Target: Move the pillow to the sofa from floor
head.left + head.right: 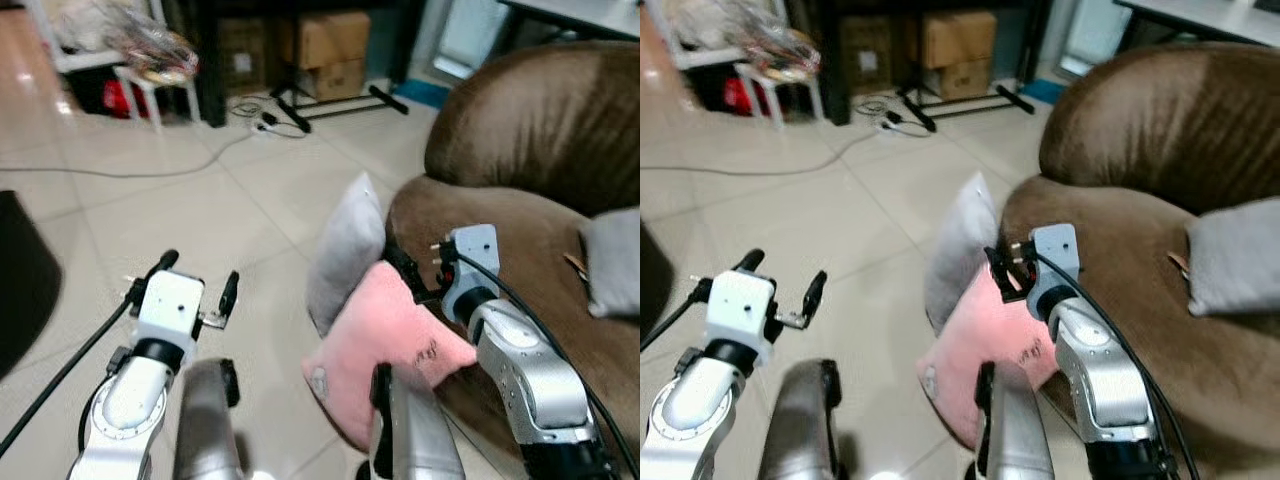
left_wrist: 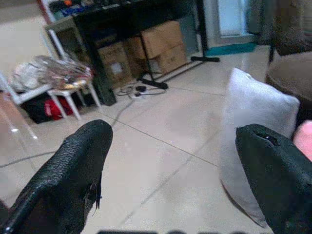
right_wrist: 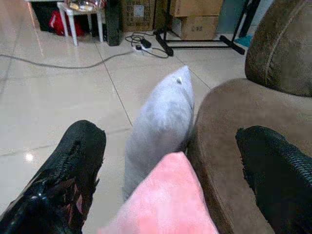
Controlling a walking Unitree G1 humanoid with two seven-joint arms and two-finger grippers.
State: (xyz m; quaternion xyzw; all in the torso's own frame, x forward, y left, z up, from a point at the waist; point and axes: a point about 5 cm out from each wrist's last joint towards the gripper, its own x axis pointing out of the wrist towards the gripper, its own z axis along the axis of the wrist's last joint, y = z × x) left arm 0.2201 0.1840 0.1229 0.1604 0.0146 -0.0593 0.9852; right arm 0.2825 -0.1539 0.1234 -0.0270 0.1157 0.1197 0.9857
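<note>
— So, how many pillows?
— Three: a pink pillow [image 1: 385, 345] and a grey pillow [image 1: 345, 250] on the floor [image 1: 200, 220], both propped against the sofa [image 1: 520, 240] front, plus one grey cushion [image 1: 612, 260] on the seat.
— And the grippers?
— Two, both with fingers spread, holding nothing. The right gripper [image 1: 412, 272] hovers just over the pink pillow's top corner; the left gripper [image 1: 198, 278] hangs above bare tiles — well apart from the pillows.

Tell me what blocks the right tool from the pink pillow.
Nothing visible does. The open right tool hovers just above the pink pillow, which leans on the sofa front beside the grey pillow.
</note>
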